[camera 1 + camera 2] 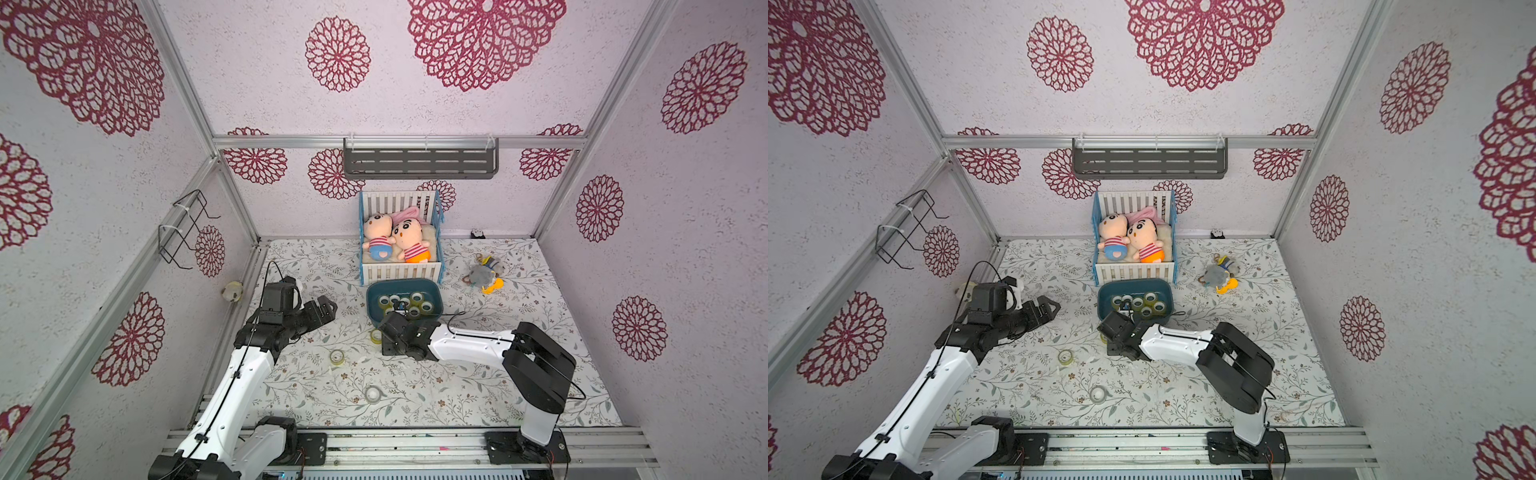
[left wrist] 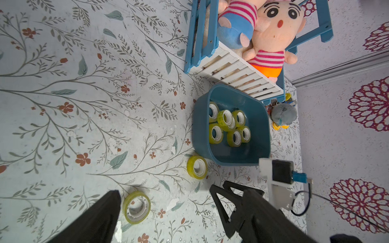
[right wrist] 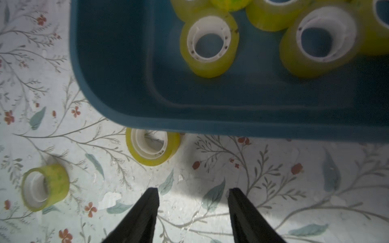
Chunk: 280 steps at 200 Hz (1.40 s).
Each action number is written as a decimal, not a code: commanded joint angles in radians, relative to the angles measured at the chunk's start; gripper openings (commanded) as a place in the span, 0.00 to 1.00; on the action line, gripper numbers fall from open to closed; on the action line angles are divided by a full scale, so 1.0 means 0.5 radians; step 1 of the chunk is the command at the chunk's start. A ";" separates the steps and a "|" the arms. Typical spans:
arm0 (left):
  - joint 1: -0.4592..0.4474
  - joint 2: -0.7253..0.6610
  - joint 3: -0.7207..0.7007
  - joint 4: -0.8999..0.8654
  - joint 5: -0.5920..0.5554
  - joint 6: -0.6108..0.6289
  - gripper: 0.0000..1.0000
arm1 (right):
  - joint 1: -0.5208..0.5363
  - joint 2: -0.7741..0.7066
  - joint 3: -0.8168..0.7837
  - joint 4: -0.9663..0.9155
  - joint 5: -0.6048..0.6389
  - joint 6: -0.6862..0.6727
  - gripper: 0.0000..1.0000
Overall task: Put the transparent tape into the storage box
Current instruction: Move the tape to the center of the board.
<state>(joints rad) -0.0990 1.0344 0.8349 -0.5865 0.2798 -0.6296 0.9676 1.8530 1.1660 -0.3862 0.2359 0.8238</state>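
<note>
Three transparent tape rolls lie loose on the table cover (image 1: pixel 457 395). Several more tape rolls (image 2: pixel 228 124) sit inside the storage box (image 1: pixel 405 284). Note the first loose roll (image 3: pixel 152 147): it lies just beside the box's near outer wall, at its left corner. The second loose roll (image 1: pixel 337 357) lies nearer the robot's base, between the two arms. The third loose roll (image 1: pixel 372 393) lies well apart from the box, closest to the front rail (image 1: pixel 415 440).

Behind the box, observe the toy crib (image 1: pixel 401 272) holding two plush dolls (image 1: pixel 409 243). Its white slatted front stands just beside the box's far wall, so that side is closed. A grey plush toy (image 1: pixel 486 274) lies to the right of the box, apart from it. To the left and front of the box, the cover is open apart from the rolls.

The right arm (image 1: pixel 465 345) reaches in from the right with its forearm low and nearly level, and its wrist sits at the box's near wall. The right gripper (image 3: pixel 193 193) hangs over bare cover just before that wall, jaws parted and empty. The first loose roll lies ahead of the fingertips and off to one side, not between them. The left gripper (image 1: pixel 326 307) is raised left of the box and points toward it, jaws spread wide and holding nothing.
</note>
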 commanded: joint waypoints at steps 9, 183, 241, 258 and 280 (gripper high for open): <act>0.011 -0.011 -0.034 0.061 0.023 -0.001 0.97 | 0.013 0.047 0.087 -0.065 0.077 -0.013 0.61; 0.005 -0.180 -0.090 0.170 0.082 -0.001 0.97 | -0.100 0.133 0.137 0.131 -0.009 0.206 0.64; 0.002 -0.171 -0.099 0.186 0.104 -0.001 0.97 | -0.098 0.155 0.019 -0.139 0.105 0.181 0.63; 0.002 -0.164 -0.099 0.182 0.097 0.002 0.97 | -0.091 0.020 -0.134 -0.155 0.173 0.158 0.63; 0.002 -0.155 -0.096 0.170 0.082 0.005 0.97 | -0.091 -0.274 -0.402 -0.125 0.220 0.123 0.63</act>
<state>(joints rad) -0.0990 0.9546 0.8017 -0.5137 0.3237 -0.6334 0.9249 1.8523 1.0969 -0.3382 0.2787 0.9089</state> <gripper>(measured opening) 0.972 0.631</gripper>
